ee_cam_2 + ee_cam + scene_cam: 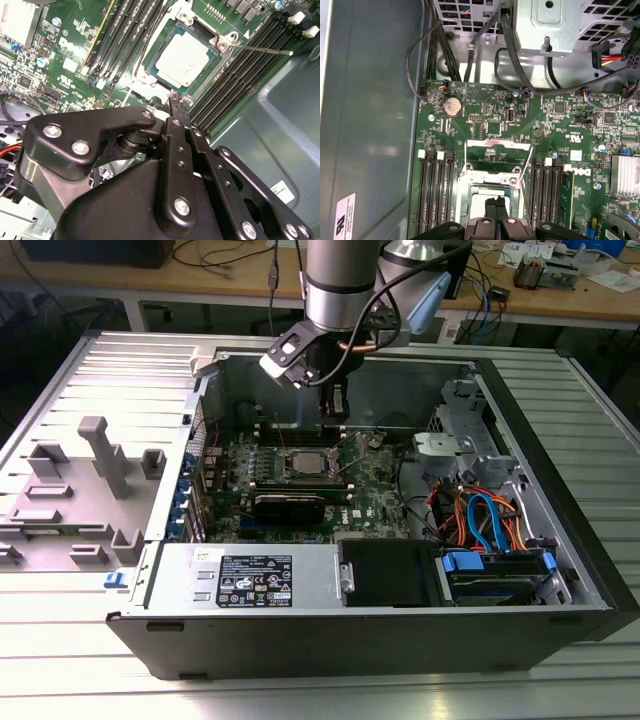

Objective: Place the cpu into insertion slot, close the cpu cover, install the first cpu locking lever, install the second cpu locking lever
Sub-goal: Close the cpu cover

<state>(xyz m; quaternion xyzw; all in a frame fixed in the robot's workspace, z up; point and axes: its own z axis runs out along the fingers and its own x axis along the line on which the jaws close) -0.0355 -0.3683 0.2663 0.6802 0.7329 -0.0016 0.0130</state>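
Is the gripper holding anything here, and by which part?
Nothing visible: the gripper is shut, tips together, beside the cpu lying in the insertion slot.

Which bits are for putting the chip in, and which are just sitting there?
For the job: cpu, insertion slot, cpu cover, locking lever, gripper.

Just lying about: round battery, memory slots, orange and blue cables, grey plastic piece.
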